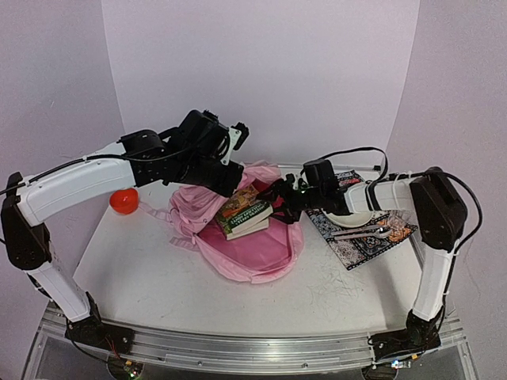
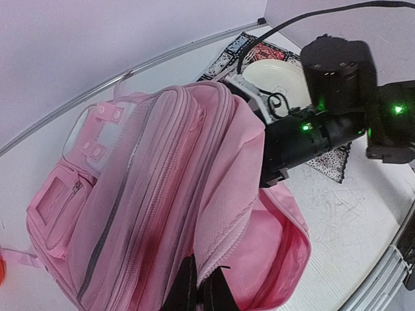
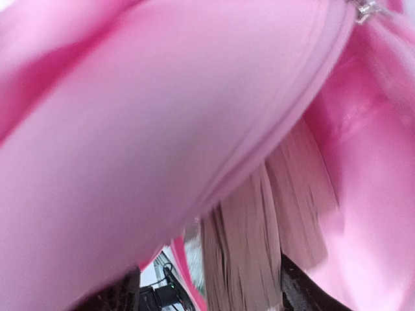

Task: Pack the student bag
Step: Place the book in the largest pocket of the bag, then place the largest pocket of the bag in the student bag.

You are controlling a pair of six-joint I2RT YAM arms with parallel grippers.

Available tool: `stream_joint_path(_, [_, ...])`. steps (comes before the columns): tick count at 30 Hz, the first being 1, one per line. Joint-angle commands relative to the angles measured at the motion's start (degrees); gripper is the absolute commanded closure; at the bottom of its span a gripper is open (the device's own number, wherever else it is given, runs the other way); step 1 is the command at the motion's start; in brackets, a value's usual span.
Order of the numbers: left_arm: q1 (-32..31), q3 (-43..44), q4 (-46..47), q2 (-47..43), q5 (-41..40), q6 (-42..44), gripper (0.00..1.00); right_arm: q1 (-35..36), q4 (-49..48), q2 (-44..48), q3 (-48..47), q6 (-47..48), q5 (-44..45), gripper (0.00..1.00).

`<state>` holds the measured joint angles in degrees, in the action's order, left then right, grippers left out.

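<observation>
1. The bag lies mid-worktop with its mouth gaping, just left of the mat. The left hand is clamped on the bag's upper flap and tents it upward.
2. The right hand is inside the mouth with its fingers apart. The page edges of the books sit between them with a gap on one side, so the books look released rather than gripped.
3. Doing this step well:
   - Hold the flap high and taut.
   - Draw the right hand straight back along the books so no finger snags the lining or drags them out.
   - The books poke partly out of the mouth and probably need a nudge deeper.
4. Materials and shapes:
   - The bag is thin, soft pink fabric with zip seams. It slumps wherever it is unsupported.
   - The books are stiff, flat, glossy-covered slabs, likely to slide on the lining.
</observation>
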<state>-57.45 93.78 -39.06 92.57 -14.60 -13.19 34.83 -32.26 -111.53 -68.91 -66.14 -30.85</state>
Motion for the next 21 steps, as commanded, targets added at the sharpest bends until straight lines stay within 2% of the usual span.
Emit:
stream_joint_path(1, [-0.04,0.08,5.85,-4.09,-2.01,-1.44,1.00,0.43,7.11,10.29,1.92,7.97,1.21,0.27])
stream_joint_path(8, [-0.05,-3.11,6.27,-3.43,0.03,-1.01,1.00,0.42,20.93,20.35,6.54,18.60,9.56,0.25])
stream_joint_path(13, [-0.03,-8.04,6.45,-3.19,5.68,-1.85,0.93,0.42,23.59,25.01,11.21,24.91,14.03,0.23])
stream_joint_path(18, [-0.06,-12.68,6.35,-4.40,8.60,-3.67,0.71,0.42,24.90,29.58,14.01,30.01,17.56,0.23])
stream_joint_path(21, [0.49,-14.61,6.28,-6.26,8.67,-4.54,0.53,0.46,25.93,31.24,15.29,31.49,18.34,0.23])
